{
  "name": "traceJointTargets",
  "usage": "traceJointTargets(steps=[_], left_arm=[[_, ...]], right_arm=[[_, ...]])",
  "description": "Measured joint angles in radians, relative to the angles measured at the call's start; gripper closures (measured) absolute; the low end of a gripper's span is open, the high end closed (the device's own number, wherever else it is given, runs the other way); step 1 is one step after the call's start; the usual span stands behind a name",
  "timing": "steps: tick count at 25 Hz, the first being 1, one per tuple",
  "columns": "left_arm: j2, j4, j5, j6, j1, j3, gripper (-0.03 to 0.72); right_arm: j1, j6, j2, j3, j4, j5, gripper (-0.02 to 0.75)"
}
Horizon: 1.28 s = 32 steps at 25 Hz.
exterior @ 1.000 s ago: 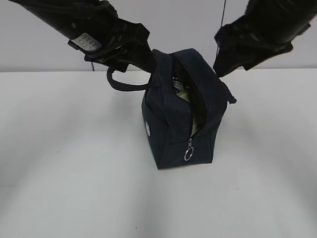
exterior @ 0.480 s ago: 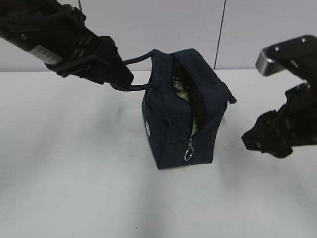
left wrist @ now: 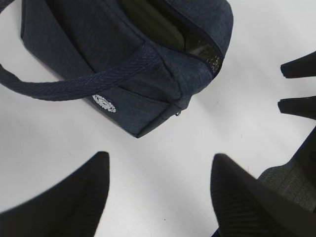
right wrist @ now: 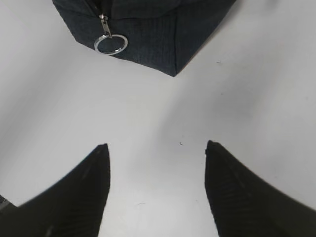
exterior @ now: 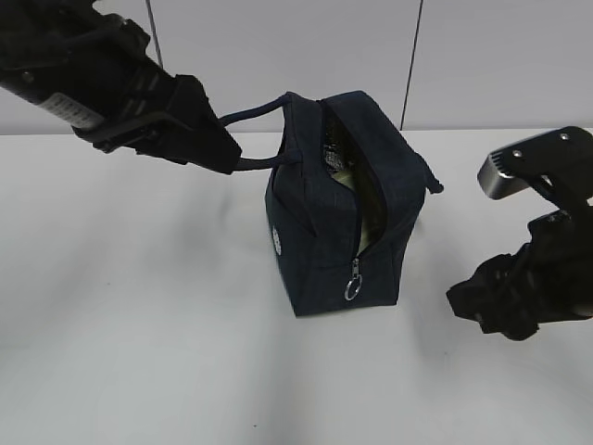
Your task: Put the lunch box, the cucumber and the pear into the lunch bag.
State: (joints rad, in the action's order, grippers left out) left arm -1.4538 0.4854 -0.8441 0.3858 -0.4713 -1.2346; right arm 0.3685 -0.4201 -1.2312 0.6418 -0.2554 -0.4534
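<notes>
Both claws open and empty: left claw (left wrist: 158, 168) beside lunch bag (exterior: 320, 222), right claw (right wrist: 155, 158) low.

Lab: bare white table (exterior: 139, 352), plain wall (exterior: 510, 56)

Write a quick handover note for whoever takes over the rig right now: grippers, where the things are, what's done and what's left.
Left gripper: open, empty, above the table beside the lunch bag, near its handle.
Right gripper: open, empty, low over the table to the bag's right, facing the zipper ring pull.
Lunch bag: upright mid-table, top unzipped. Something pale green shows inside; cannot tell what it is.
Done: no lunch box, cucumber or pear is visible on the table, so they are probably packed.
Left: check the contents.
</notes>
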Motion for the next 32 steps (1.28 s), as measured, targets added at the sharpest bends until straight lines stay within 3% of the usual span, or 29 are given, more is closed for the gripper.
traceJointTargets(steps=[6,9,18,21,25,32], left_arm=[[0.0,-0.001,0.0,0.002,0.0,0.0,0.251],[0.0,-0.001,0.0,0.002,0.0,0.0,0.253],[0.0,-0.002,-0.003,0.002,0.0,0.0,0.254],[0.0,-0.002,-0.005,0.002,0.0,0.0,0.254],[0.0,-0.003,-0.008,0.002,0.0,0.0,0.254],[0.0,-0.005,-0.015,0.002,0.0,0.0,0.254]], right_arm=[[0.0,-0.046,-0.017,0.0,-0.119,0.039,0.288],[0.0,-0.225,-0.068,0.0,-0.223,0.045,0.288],[0.0,-0.966,-0.26,0.0,-0.82,-0.059,0.288],[0.0,-1.133,-0.302,0.0,-0.958,-0.073,0.288],[0.0,-1.283,-0.322,0.0,-1.066,-0.073,0.288],[0.0,-1.427,-0.329,0.0,-1.157,0.007,0.288]])
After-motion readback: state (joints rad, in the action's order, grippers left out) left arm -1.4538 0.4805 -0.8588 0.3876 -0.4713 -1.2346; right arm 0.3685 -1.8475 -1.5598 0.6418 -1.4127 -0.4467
